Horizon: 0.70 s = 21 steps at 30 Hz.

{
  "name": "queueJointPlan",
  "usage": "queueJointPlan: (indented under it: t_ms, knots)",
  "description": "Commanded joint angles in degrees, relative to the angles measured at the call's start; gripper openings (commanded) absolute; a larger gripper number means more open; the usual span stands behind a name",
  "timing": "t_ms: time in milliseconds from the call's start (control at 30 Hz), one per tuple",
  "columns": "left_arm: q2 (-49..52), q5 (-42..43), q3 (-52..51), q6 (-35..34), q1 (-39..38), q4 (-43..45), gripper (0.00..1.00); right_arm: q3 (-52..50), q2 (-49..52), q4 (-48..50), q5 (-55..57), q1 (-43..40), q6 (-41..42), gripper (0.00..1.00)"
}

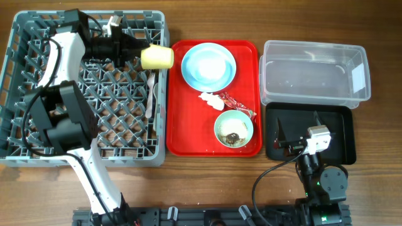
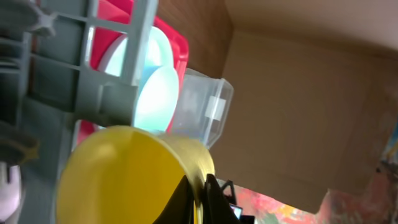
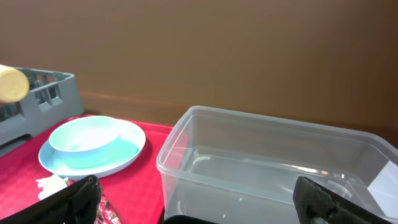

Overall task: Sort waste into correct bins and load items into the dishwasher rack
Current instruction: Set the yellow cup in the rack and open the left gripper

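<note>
My left gripper (image 1: 143,53) is shut on the rim of the small yellow cup (image 1: 157,57), which lies on its side above the right edge of the grey dishwasher rack (image 1: 38,135). In the left wrist view the black fingertips (image 2: 186,198) pinch the cup's wall (image 2: 124,180). A light blue plate (image 1: 192,76) with a pale bowl (image 1: 208,64) on it sits on the red tray (image 1: 188,132). A second bowl (image 1: 233,129) holds brown scraps. A white tissue (image 1: 209,98) and a red wrapper (image 1: 235,102) lie between them. My right gripper (image 1: 296,129) hangs open over the black tray (image 1: 342,135), facing the clear tub (image 3: 273,168).
White cutlery (image 1: 151,94) lies in the rack near its right side. The clear tub (image 1: 312,72) stands behind the black tray at the right. The left arm stretches across the rack from the middle of its front edge.
</note>
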Motion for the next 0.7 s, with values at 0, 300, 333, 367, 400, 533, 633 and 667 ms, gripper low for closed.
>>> queueJointPlan:
  t_ms: [0,300,333,367,400,533,633,667]
  knots:
    - [1.7,-19.96,-0.96,0.59,-0.59,-0.31,0.04,-0.07,-0.11,0.22,-0.52,-0.28,-0.31,1.0]
    - [1.7,-28.02,-0.94,0.39,-2.86,0.83,0.04,-0.07,-0.11,0.22,-0.52,-0.28,-0.28,1.0]
    - [1.7,-28.0,-0.94,-0.68,-3.13,1.4,0.04,-0.07,-0.11,0.22,-0.52,-0.28,-0.31,1.0]
    - [1.7,-27.61,-0.94,-1.81,-3.34,1.95,0.04,-0.07,-0.11,0.22,-0.52,-0.28,-0.31,1.0]
    - [1.66,-25.75,-0.94,-2.78,-3.5,2.89,0.04,-0.07,-0.11,0.22,-0.5,-0.28,-0.28,1.0]
    - [1.66,-21.81,-0.94,-4.44,-3.32,5.86,0.04,-0.07,-0.11,0.22,-0.52,-0.28,-0.28,1.0]
    - [1.53,-21.81,-0.92,-4.46,-3.04,6.32,0.04,-0.07,-0.11,0.22,-0.52,-0.28,-0.31,1.0]
    - [1.53,-21.79,-0.92,-4.46,-2.93,6.29,0.04,-0.07,-0.11,0.22,-0.52,-0.28,-0.28,1.0]
